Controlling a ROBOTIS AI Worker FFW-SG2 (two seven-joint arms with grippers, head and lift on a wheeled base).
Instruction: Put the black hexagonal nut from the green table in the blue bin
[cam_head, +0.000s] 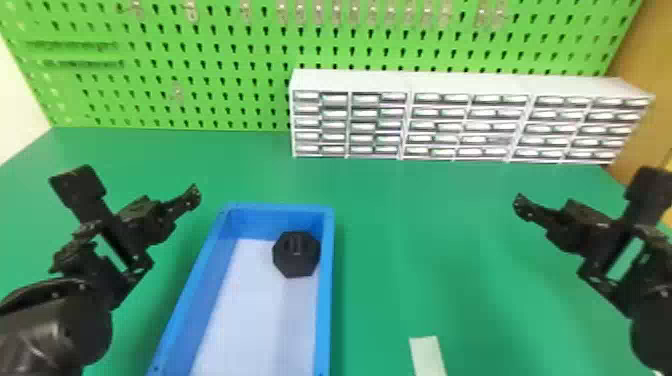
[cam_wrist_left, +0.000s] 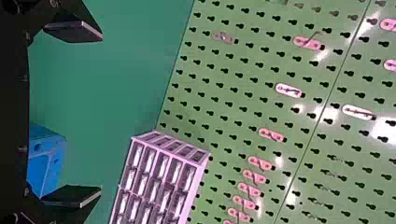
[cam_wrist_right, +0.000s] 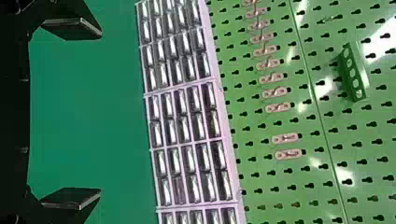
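Black nut (cam_head: 296, 260) in blue bin (cam_head: 325, 300); left gripper (cam_head: 136, 186), right gripper (cam_head: 585, 189): fingers spread apart

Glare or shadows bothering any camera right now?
Head view: soft shadow on the green table left of the blue bin, no strong glare over the black hexagonal nut; left wrist view: white glare on the pegboard; right wrist view: similar patches there.

White glare on the pegboard (cam_wrist_left: 247, 101).

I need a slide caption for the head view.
Black hexagonal nut inside a blue rectangular bin on a green table.
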